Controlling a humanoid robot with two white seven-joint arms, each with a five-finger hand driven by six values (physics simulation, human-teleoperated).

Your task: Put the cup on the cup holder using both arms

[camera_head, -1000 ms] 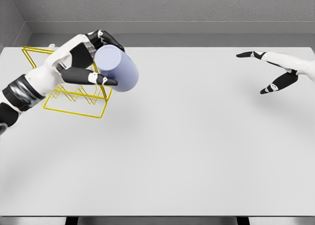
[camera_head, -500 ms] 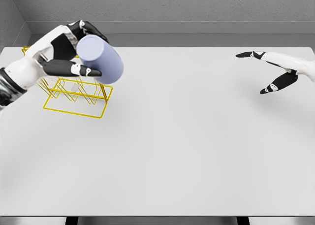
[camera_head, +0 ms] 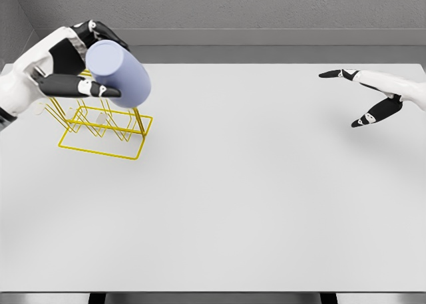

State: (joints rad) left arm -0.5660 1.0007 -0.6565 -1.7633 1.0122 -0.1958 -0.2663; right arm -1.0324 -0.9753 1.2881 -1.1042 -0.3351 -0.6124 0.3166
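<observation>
Yellow wire forms the only fixture on the white table (camera_head: 253,204): one cup holder (camera_head: 106,132), a rectangular base frame with thin upright prongs, sitting toward ten o'clock in the head view near the table's left edge. Grey walls close the scene at twelve o'clock, and nothing lies between the rack and the rest of the tabletop. There is one cup (camera_head: 118,73), a pale lavender cylinder, tilted with its flat end facing the camera and held in the air above the rack's prongs; it hides part of their upper ends. The left hand (camera_head: 70,64) wraps it, dark fingers over the top and the thumb pressed along the lower side. There are two arms: the right hand (camera_head: 373,94) hangs at two o'clock, well apart from the cup, its fingers spread and holding nothing. Compared with half a second ago, the cup and left hand have shifted toward ten o'clock, up and left over the rack, while the right hand has stayed where it was.
</observation>
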